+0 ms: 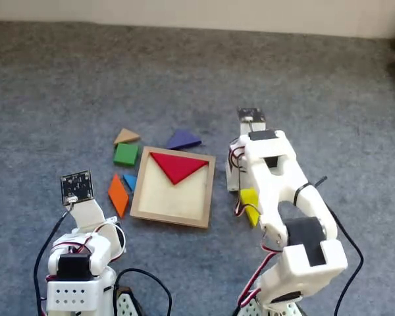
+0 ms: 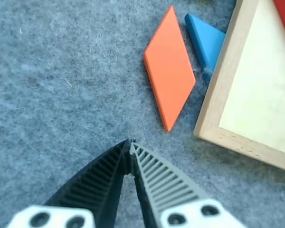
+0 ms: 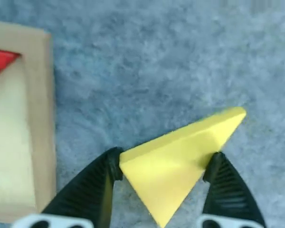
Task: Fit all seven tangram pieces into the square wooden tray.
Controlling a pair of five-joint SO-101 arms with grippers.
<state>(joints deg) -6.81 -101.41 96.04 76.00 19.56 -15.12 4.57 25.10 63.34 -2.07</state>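
Observation:
The square wooden tray (image 1: 207,191) lies mid-table with a red triangle (image 1: 178,166) in its far part. My right gripper (image 3: 165,164) is shut on the yellow triangle (image 3: 180,156), just right of the tray (image 3: 40,118), with one corner tilted up off the carpet. The yellow triangle (image 1: 249,205) peeks out beside the right arm. My left gripper (image 2: 129,145) is shut and holds nothing. It hovers over the carpet just short of the orange parallelogram (image 2: 170,92) and the blue triangle (image 2: 206,40), both by the tray's left rim (image 2: 213,95).
A tan triangle (image 1: 126,136) and a green square (image 1: 126,154) lie left of the tray's far corner. A purple triangle (image 1: 183,139) lies just beyond the tray. Grey carpet covers the table, and a pale wall edge runs along the far side.

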